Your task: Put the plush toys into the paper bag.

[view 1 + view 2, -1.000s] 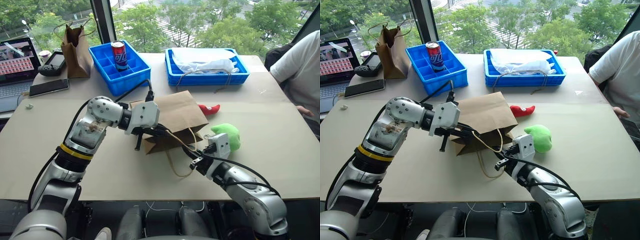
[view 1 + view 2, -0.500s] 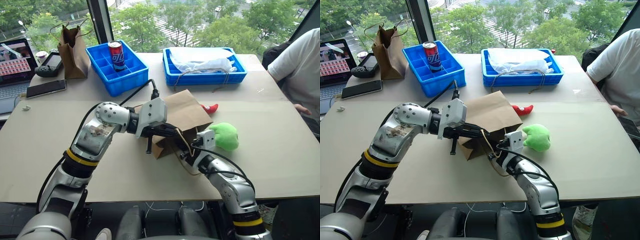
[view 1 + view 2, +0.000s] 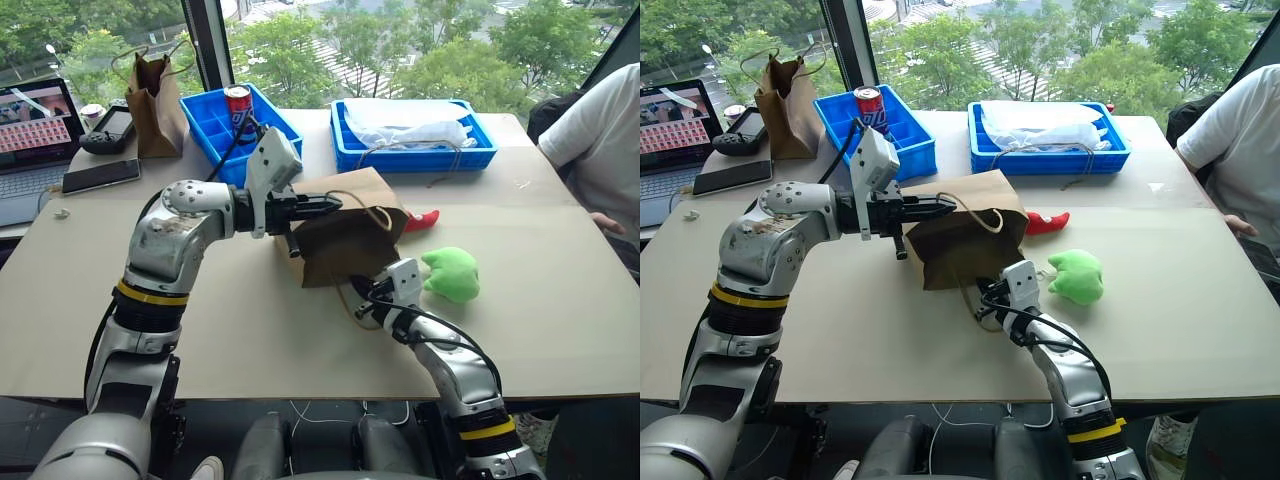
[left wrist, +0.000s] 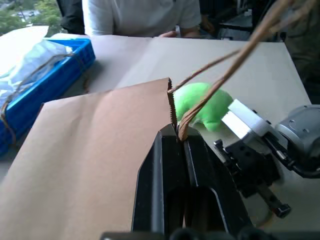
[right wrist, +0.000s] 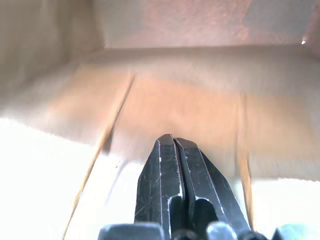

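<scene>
- The left gripper point(image 4: 177, 134) is closed on the twine handle point(image 4: 225, 75) of the wide light-brown kraft paper bag point(image 3: 345, 225); no print on the bag.
- The right gripper point(image 5: 172, 142) is closed, empty, inside the bag mouth.
- The red soda can point(image 3: 238, 105) has lettering, not readable.

Beyond the left claw point(image 3: 330, 203) stand two blue trays point(image 3: 415, 145), one holding a soda can point(image 3: 238, 104); a small darker bag point(image 3: 157, 90), phone point(image 3: 99, 176) and laptop point(image 3: 35, 120) sit well apart from it.

Pale beige table point(image 3: 560, 330), large windows point(image 3: 330, 40) at 12 o'clock with green trees point(image 3: 460, 50) outside in daylight, dark window post point(image 3: 205, 40) at 11 o'clock
</scene>
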`<state>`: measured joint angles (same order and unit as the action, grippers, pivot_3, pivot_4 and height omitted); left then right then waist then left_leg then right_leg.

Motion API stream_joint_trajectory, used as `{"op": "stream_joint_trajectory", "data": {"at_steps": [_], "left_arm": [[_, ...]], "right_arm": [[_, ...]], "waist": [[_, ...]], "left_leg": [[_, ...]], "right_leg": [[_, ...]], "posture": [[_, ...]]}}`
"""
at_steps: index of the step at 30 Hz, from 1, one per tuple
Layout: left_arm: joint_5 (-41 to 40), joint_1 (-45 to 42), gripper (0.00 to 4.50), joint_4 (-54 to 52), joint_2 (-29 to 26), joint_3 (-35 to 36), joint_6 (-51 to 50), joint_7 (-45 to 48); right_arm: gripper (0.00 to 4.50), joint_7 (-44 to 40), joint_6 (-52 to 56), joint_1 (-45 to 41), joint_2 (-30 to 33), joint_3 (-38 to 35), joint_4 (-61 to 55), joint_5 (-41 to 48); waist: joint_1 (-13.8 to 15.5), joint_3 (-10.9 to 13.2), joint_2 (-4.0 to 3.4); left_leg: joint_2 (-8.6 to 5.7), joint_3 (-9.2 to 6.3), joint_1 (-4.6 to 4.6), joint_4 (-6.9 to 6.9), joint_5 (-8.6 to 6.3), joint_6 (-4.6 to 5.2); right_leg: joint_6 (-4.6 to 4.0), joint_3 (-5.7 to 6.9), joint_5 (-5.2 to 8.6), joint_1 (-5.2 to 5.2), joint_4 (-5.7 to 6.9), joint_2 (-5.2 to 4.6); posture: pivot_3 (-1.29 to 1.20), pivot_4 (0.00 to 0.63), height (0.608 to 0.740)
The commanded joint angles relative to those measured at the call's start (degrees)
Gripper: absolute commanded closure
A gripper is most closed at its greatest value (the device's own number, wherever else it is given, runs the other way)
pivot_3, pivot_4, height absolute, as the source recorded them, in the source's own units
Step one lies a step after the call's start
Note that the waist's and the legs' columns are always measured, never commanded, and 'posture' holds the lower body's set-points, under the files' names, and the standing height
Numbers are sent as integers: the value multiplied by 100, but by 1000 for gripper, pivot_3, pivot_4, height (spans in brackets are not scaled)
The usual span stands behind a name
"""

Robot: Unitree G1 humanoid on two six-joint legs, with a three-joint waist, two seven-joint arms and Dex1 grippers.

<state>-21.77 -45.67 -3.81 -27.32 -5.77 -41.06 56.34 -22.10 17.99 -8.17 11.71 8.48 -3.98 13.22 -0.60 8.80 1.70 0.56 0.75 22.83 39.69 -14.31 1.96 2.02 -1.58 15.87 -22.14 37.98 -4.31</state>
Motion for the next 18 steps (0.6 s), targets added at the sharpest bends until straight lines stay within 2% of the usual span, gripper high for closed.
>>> {"op": "stream_joint_trajectory", "data": {"at_steps": [1, 5, 13, 18], "left_arm": [[-193, 199, 4500, -233, 89, -15, -312, -181], [-617, 271, 4500, -337, 396, 253, -948, -557], [-1163, 152, 4500, -379, 678, 660, -1573, -1127], [-1300, 141, 4500, -425, 687, 723, -1755, -1353]], "right_arm": [[4461, -56, 307, 244, 52, -57, 51, 40], [4461, -32, 445, 231, 129, 15, -34, -93], [4461, 9, 641, 151, 130, -99, -316, -55], [4461, -7, 1326, 295, 487, -602, -1645, 367]], "waist": [[-5, 0, 0], [10, 0, 0], [8, 0, 0], [15, 1, -1]], "left_leg": [[-1, 0, 3, -2, -1, -1], [-4, -6, 14, -6, -1, -1], [-8, -7, 13, -7, -1, -2], [-15, -9, 23, -11, -2, -2]], "right_leg": [[0, -3, 0, -4, 0, -1], [0, -3, 0, -11, -1, -5], [0, -7, 0, -10, -3, -7], [1, -8, 0, -17, -5, -13]], "posture": [[0, 150, 740], [0, 150, 740], [0, 150, 740], [0, 150, 740]]}}
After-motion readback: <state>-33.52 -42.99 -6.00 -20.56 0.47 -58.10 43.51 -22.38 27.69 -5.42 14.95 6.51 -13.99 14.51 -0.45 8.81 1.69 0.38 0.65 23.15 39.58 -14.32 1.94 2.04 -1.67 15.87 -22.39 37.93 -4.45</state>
